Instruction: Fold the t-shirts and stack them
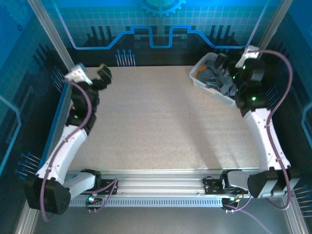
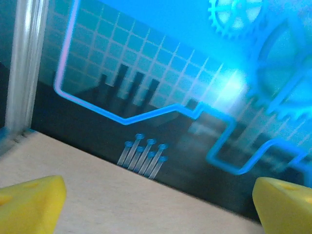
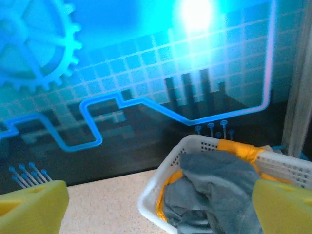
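The left arm and right arm wear smooth white shells on their long links, joined by bulky black joint housings. A thin purple cable loops loosely along each arm. Small green lights glow on the upper joints. The fingers are bright yellow, blunt-edged blocks.

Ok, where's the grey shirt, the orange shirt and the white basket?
grey t-shirt (image 3: 214, 187), right wrist view, its crumpled middle.
orange t-shirt (image 3: 239, 148), right wrist view, fold at the far rim.
white basket (image 3: 292, 168), right wrist view, far lattice wall.
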